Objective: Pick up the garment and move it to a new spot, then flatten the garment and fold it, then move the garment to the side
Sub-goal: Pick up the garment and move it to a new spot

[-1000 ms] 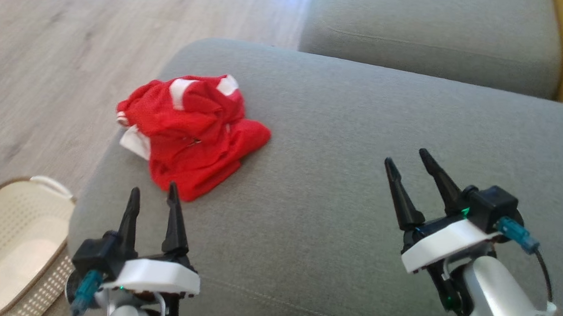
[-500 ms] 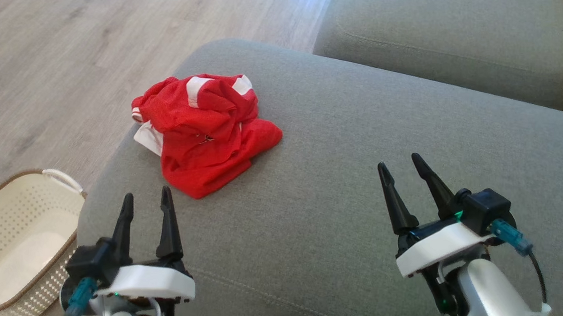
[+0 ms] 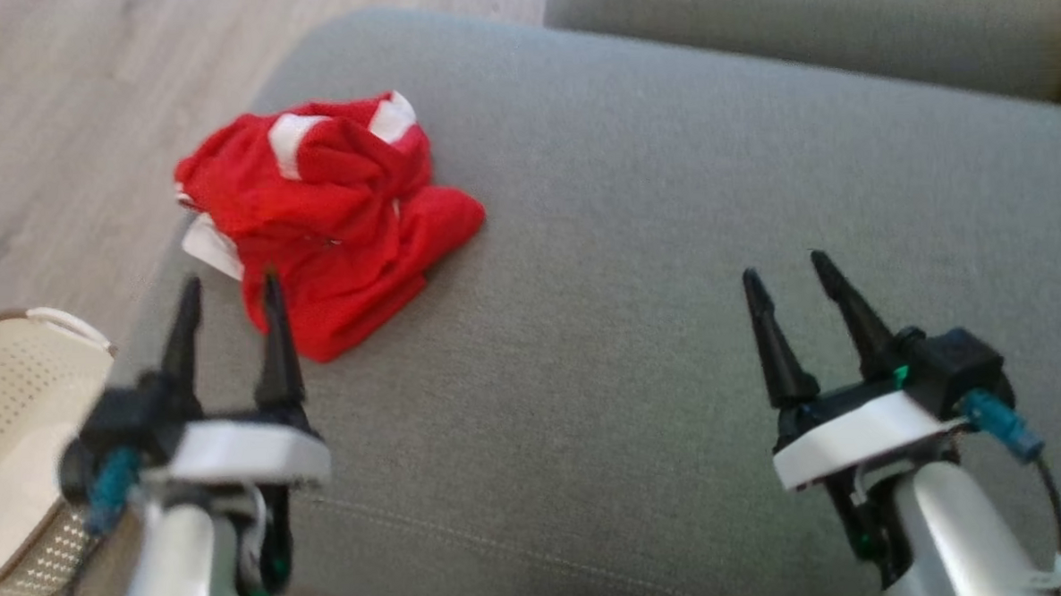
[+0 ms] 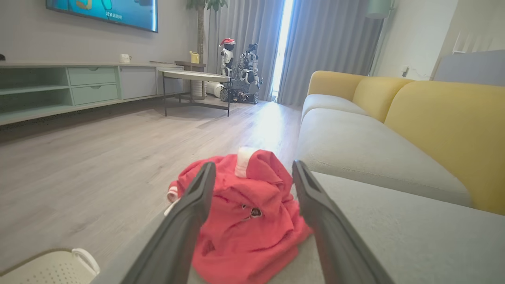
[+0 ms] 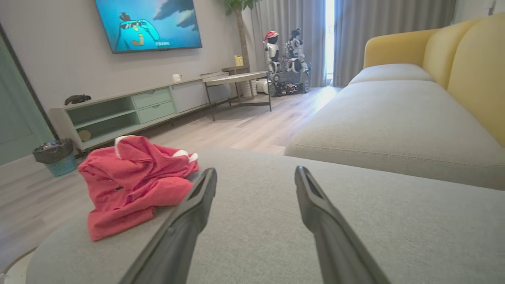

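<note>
The garment (image 3: 326, 226) is a red heap with white trim, crumpled near the left end of the grey sofa cushion (image 3: 635, 240), close to the edge that drops to the wooden floor (image 3: 56, 104). It is bunched, not flat. Its longer run seems to go from the near hem away toward the far white bands, with one flap poking out to the right.

The left tool (image 3: 231, 284) is by far the nearer. Its two dark fingers stand wide apart and hold nothing, and their tips sit just short of the near hem. In the left wrist view the heap lies straight ahead between the fingers, so the reach looks like forward and down, roughly along the heap's length.

The right tool (image 3: 785, 267) is also spread wide and empty, over bare cushion well apart from the cloth — the garment lies off to its left. A pale perforated basket (image 3: 8, 428) stands on the floor beside the cushion's left end.
</note>
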Robot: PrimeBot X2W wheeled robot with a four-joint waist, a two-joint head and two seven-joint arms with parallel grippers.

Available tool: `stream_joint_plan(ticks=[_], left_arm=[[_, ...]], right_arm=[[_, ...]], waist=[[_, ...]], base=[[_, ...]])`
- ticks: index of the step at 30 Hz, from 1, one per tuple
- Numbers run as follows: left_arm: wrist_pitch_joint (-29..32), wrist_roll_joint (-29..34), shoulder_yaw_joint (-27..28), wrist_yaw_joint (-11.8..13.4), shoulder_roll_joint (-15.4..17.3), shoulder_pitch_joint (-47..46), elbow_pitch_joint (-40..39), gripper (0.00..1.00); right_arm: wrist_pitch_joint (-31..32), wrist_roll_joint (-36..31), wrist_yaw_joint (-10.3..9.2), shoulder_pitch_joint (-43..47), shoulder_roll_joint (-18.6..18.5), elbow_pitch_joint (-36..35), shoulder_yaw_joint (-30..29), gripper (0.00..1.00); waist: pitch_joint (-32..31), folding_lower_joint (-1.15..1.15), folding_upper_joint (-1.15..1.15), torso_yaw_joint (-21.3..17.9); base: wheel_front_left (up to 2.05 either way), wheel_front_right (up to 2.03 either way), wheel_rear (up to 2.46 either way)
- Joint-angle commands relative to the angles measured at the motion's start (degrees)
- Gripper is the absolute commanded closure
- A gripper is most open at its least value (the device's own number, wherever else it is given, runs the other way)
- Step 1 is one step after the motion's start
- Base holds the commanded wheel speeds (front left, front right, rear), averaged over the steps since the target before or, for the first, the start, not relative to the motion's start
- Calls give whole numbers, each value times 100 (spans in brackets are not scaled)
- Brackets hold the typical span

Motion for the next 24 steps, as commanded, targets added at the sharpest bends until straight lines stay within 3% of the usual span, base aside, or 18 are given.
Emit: stream_joint_plan(ticks=[1,7,16,24], left_arm=[[-70,58,294,-54,71,-489,-118,0],[-70,200,461,-226,311,-1521,520,0],[160,238,708,-93,751,-2880,1988,0],[214,239,822,18,1069,-3434,2971,0]], right_arm=[[24,-46,-4,-344,-86,-285,53,0],[145,-124,-4,-443,-272,-650,-228,0],[202,-136,-4,-633,-448,-972,-293,0],[18,-56,-4,-784,-443,-996,-216,0]], waist=[[406,0,0,-224],[1086,0,0,-433],[1658,0,0,-732],[1810,0,0,-992]], base=[[0,0,0],[0,0,0],[0,0,0],[0,0,0]])
